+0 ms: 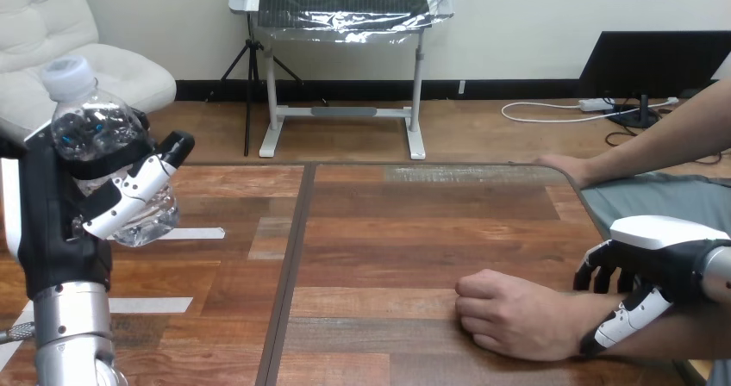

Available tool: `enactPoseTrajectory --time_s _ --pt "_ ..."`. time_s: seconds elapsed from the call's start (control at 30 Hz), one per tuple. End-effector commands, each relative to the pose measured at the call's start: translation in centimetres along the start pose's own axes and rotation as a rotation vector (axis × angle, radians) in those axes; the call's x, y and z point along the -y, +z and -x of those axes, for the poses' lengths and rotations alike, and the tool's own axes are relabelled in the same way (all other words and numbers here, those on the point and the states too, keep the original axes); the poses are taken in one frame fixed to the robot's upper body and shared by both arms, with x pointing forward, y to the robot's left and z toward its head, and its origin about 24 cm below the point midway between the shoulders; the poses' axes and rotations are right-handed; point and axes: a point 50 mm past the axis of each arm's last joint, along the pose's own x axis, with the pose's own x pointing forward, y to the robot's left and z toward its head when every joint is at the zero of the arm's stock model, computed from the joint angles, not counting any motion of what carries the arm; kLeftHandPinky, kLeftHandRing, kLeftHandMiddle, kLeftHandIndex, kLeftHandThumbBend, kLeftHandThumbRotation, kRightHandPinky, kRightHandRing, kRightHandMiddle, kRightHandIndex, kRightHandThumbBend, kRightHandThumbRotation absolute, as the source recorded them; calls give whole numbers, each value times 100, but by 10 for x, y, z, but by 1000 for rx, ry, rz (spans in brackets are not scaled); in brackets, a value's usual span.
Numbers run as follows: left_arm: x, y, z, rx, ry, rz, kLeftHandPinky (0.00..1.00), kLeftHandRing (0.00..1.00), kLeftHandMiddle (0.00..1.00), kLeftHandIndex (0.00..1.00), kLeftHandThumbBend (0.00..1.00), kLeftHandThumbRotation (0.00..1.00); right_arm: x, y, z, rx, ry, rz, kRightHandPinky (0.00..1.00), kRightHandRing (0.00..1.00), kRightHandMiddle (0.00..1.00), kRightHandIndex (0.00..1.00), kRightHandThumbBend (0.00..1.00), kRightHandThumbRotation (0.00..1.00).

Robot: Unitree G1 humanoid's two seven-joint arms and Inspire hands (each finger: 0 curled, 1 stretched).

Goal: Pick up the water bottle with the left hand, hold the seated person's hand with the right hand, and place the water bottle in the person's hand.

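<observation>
A clear plastic water bottle (95,127) with a white cap is raised above the table's left side, tilted a little. My left hand (60,205) is shut on it, thumb across its front. At the lower right the person's hand (513,310) rests on the table (388,231) as a loose fist, knuckles pointing left. My right hand (642,270) lies over the person's wrist, its fingers curled over the top and its thumb under the near side. The person's other hand (565,166) rests on the table's far right edge.
The wooden table has a dark seam (293,248) running front to back left of centre, and strips of white tape (185,233) on its left part. The person's forearm (664,132) reaches in from the upper right.
</observation>
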Motion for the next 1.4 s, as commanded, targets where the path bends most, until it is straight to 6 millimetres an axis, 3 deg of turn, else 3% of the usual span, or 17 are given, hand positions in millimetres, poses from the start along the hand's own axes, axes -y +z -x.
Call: enactPoseTrajectory --time_s 0.0,0.3,0.5,0.87,1.37 --pt "6 26 -22 146 -6 25 24 30 35 41 61 0 -73 3 -14 -27 243 -129 62 70 77 79 85 47" --pt "6 27 -23 155 -6 34 24 30 35 41 60 0 -77 4 -15 -83 320 -225 64 75 82 83 91 43" --pt "5 27 -23 157 -4 42 24 30 35 41 60 0 -77 8 -15 -116 372 -240 56 75 85 89 98 45" --pt "5 27 -24 162 -6 29 24 30 35 41 60 0 -79 13 -14 -122 396 -247 47 71 85 92 100 46" --pt "5 26 -24 155 -12 31 24 30 35 40 59 0 -71 13 -7 -91 360 -271 56 78 89 92 100 44"
